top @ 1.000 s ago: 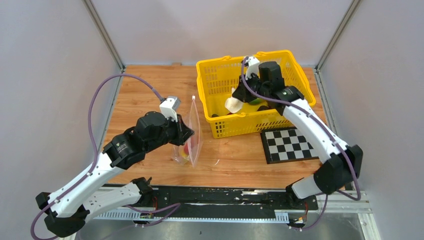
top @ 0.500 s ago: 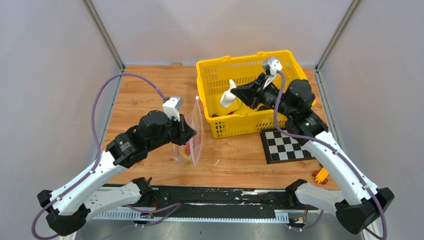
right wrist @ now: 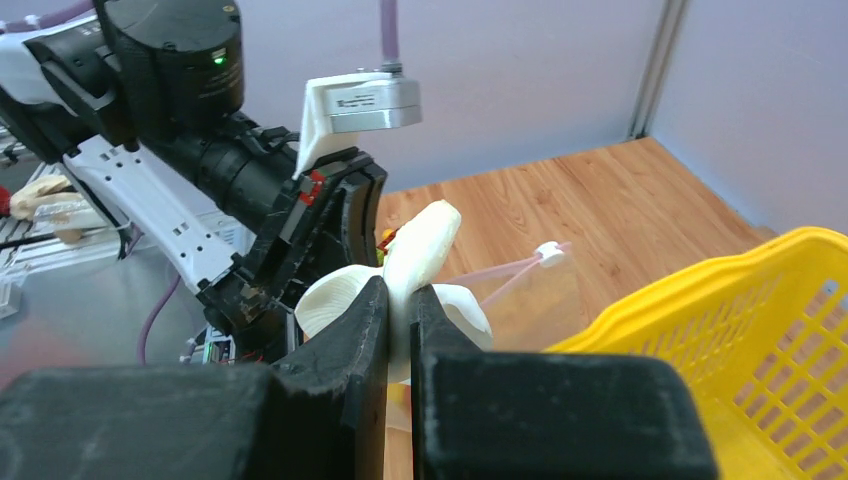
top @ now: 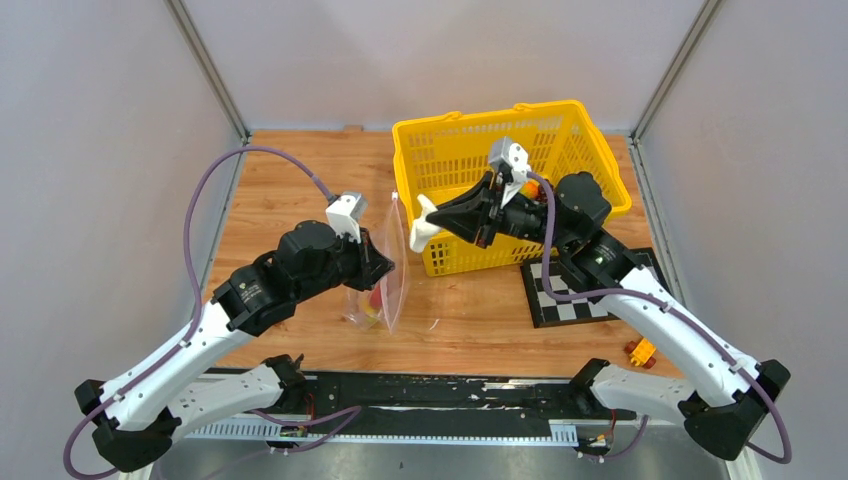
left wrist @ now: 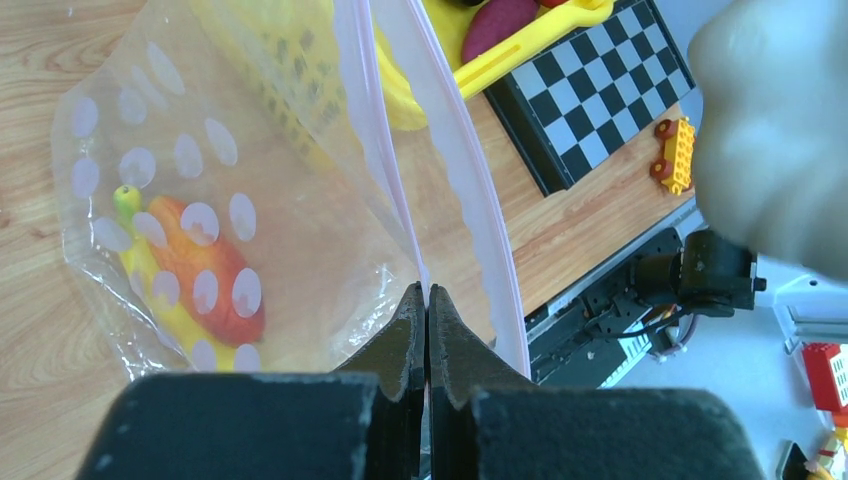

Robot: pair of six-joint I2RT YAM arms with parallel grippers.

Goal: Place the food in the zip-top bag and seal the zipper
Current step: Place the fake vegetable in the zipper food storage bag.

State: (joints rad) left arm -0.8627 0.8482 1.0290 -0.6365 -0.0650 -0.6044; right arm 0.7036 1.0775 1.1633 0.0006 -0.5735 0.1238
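My left gripper (top: 384,266) is shut on one lip of the zip-top bag (top: 389,262) and holds it upright with its mouth parted. In the left wrist view the jaws (left wrist: 427,292) pinch the pale pink zipper strip (left wrist: 365,110). A red and yellow food piece (left wrist: 200,280) lies in the bag's bottom. My right gripper (top: 441,222) is shut on a cream toy mushroom (top: 424,221), held just right of the bag's top. In the right wrist view the mushroom (right wrist: 425,250) sits between the jaws (right wrist: 400,290), with the zipper's white tab (right wrist: 546,250) behind it.
The yellow mesh basket (top: 600,170) stands at the back right, with a dark purple piece (left wrist: 500,20) inside. A checkerboard card (top: 590,290) lies in front of it. An orange toy car (top: 641,350) sits near the front right edge.
My right gripper has lifted the toy mushroom out of the basket and carried it left to the bag's mouth. The left arm and the bag have barely moved.
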